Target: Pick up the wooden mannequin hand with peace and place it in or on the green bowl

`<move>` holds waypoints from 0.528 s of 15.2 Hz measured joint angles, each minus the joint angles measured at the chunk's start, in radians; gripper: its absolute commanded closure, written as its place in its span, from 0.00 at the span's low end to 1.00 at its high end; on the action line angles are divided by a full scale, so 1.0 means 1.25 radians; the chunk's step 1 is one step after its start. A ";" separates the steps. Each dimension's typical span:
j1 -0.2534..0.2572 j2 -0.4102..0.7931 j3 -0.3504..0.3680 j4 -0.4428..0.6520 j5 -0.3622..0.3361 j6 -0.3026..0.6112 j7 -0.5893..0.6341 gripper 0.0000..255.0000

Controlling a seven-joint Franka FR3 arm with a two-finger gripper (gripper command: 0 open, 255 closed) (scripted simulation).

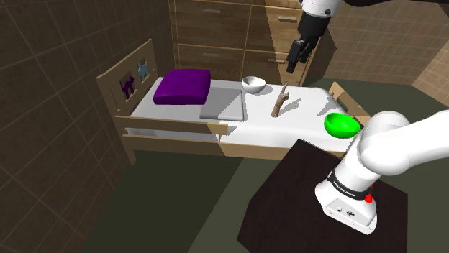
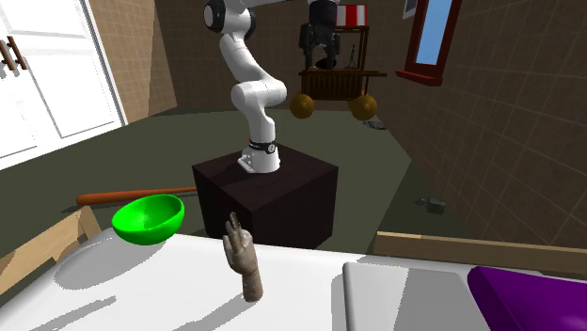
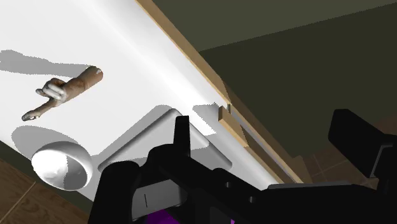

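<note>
Near the green bowl, on the white bed, lies the wooden mannequin hand. Well above the bed our claw hangs empty, fingers apart. We judge the hand stiff, light and smooth; its thick wrist seems the surest hold.

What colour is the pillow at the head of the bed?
The pillow is plain purple, with no pattern. It shows best in the shoulder view.
</note>
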 measured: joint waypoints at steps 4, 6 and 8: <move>-0.011 0.004 -0.034 -0.032 -0.017 0.039 -0.028 0.00; -0.022 0.019 -0.067 -0.050 -0.033 0.076 -0.055 0.00; -0.033 0.035 -0.099 -0.067 -0.049 0.113 -0.082 0.00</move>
